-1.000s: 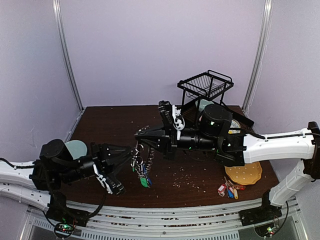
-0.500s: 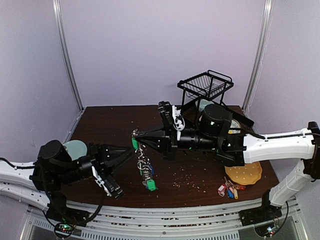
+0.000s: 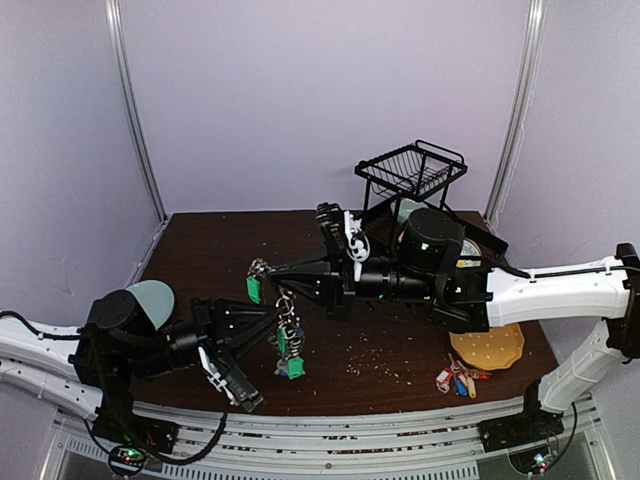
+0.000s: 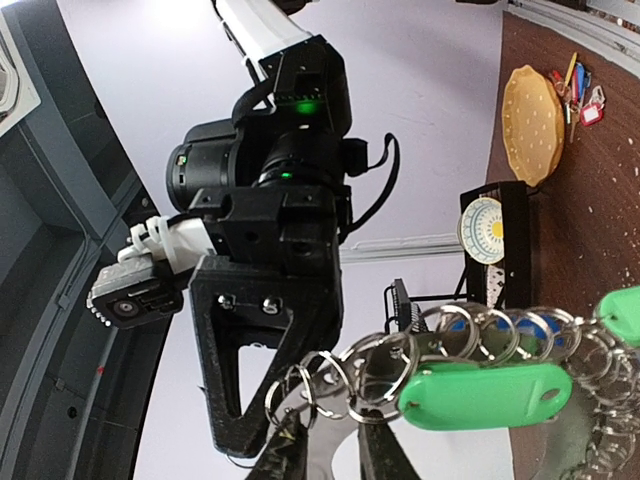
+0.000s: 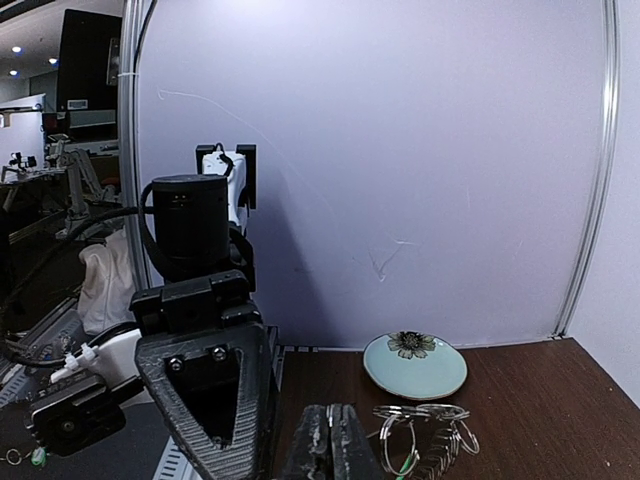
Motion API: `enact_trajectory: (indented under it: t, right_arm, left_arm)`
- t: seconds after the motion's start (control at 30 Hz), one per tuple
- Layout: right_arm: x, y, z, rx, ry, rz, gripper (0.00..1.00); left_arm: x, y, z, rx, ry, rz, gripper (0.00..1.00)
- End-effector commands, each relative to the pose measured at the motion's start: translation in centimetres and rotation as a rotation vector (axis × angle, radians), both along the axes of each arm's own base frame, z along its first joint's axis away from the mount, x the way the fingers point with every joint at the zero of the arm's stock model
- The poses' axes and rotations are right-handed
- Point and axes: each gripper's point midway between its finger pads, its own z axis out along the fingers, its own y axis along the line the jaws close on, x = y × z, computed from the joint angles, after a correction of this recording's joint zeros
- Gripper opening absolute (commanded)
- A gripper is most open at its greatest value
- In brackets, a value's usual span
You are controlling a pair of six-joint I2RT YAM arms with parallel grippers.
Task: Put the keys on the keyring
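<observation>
Right arm's fingers (image 3: 290,268) are pressed flat together at centre frame, pinching the top of the keyring (image 3: 287,303). It hangs clear above the dark brown wood-grain desk (image 3: 215,250) as a dangling chain of small silver wire loops. The keys (image 3: 254,289) on it carry glossy green oblong plastic tags. Left arm's fingers (image 3: 268,322) point in from lower left at the chain's middle, tips a narrow gap apart. The wrist view shows nothing between them, with the loops just past the tips. A loose bunch (image 3: 457,379) of red, yellow and blue tags lies lower right beside a tan scalloped disc (image 3: 488,347). A black wire rack (image 3: 412,168) stands upper right.
</observation>
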Motion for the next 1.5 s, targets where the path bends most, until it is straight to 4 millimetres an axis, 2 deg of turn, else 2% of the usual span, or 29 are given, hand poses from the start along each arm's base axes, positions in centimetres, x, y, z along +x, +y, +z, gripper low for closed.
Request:
enact_trajectory:
  t: [0.0,0.43,0.57,0.63,0.87,0.93,1.0,1.1,1.2,1.3,1.47]
  right_arm:
    - [-0.6,-0.9,4.2,0.115,-0.046,0.019,0.00]
    - [-0.7,-1.0,4.4,0.123,-0.043,0.026,0.00]
    - [-0.8,-1.0,4.5,0.126,-0.042,0.027,0.00]
    - [-0.7,-1.1,4.4,0.124,-0.042,0.026,0.00]
    - [-0.7,-1.3,4.2,0.112,-0.048,0.020,0.00]
    - [-0.6,-1.5,3.8,0.085,-0.047,0.021,0.00]
    - [-0.2,-1.9,3.2,0.046,-0.043,0.041,0.00]
    - [-0.3,-1.8,1.6,-0.060,-0.028,0.088,0.00]
    - [-1.1,-1.4,0.8,-0.084,-0.008,0.154,0.00]
    - [-1.0,-1.1,0.3,-0.100,0.008,0.162,0.00]
    - [-0.4,-1.4,-0.3,-0.118,0.013,0.143,0.00]
  left_arm:
    - [0.7,0.8,2.3,-0.084,-0.080,0.072,0.20]
    - [0.7,0.6,2.8,-0.082,-0.125,0.085,0.19]
    - [0.5,0.2,2.0,-0.042,-0.131,0.076,0.09]
    - [0.5,0.2,2.0,-0.042,-0.131,0.080,0.00]
    - [0.7,0.3,2.5,-0.073,-0.089,0.100,0.00]
    - [0.7,0.4,3.3,-0.138,0.039,0.084,0.00]
    - [0.4,-0.1,3.2,-0.144,0.243,0.035,0.00]
    - [0.0,-0.6,4.1,-0.176,0.466,-0.009,0.00]
    - [-0.4,-1.5,3.1,-0.172,0.604,-0.036,0.00]
    - [0.2,-1.9,2.7,-0.218,0.740,-0.015,0.00]
    - [1.0,-1.5,3.8,-0.366,0.982,-0.074,0.00]
